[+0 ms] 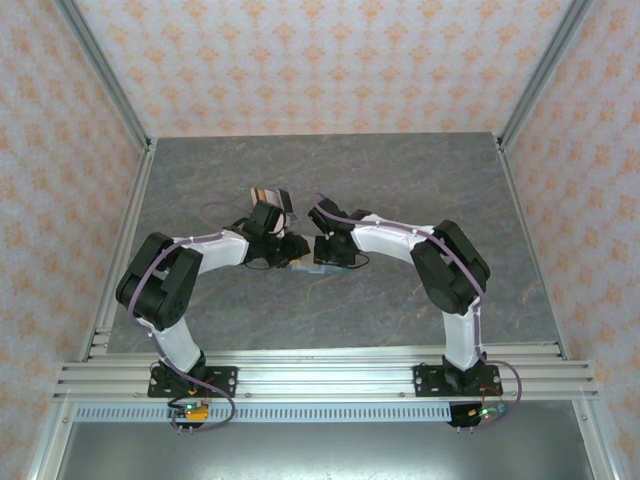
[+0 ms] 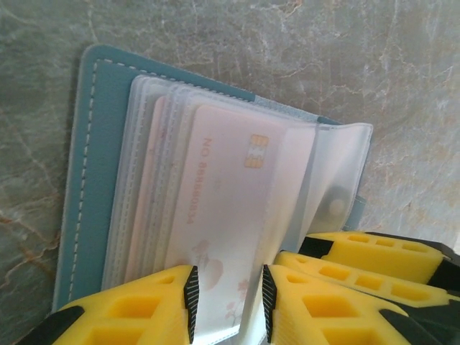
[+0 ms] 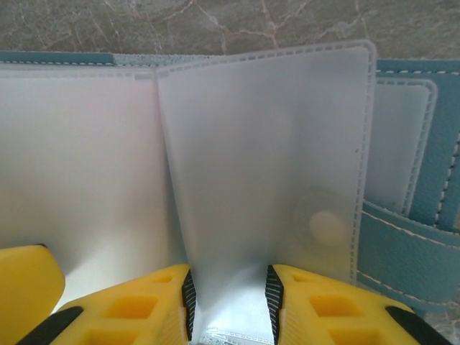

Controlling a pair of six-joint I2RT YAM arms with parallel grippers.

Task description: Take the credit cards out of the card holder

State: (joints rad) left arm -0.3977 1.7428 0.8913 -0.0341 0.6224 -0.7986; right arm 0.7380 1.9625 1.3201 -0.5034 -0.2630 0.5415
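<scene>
Okay, worktop [image 1: 400, 180]: grey marbled slab; both arms bend inward and meet near its middle, well clear of every edge.
card holder [image 2: 100, 144]: teal, white stitching, lying open and flat on the worktop under the two wrists, about midway between left and right edges. In the top view it is mostly hidden by the arms.
clear sleeves [image 2: 144, 180]: stack of frosted plastic pockets fanned over the holder's inner face.
pale pink card [image 2: 223, 194]: inside the topmost flat sleeve, chip and printed text visible, not out of the pocket. More card edges show in the sleeves beneath; colours can't be told.
raised sleeve leaf [image 3: 266, 158]: one pocket lifted off the stack, standing up in front of the right wrist camera, looks empty; round stud [image 3: 329, 225] shows through it.
left hand [image 2: 228, 302]: jaws part-way apart, pads either side of the near end of the pink card's sleeve; whether it grips can't be told.
right hand [image 3: 228, 298]: jaws part-way apart, bottom of the raised leaf in the gap; grip can't be told. It sits just beside the left hand.
</scene>
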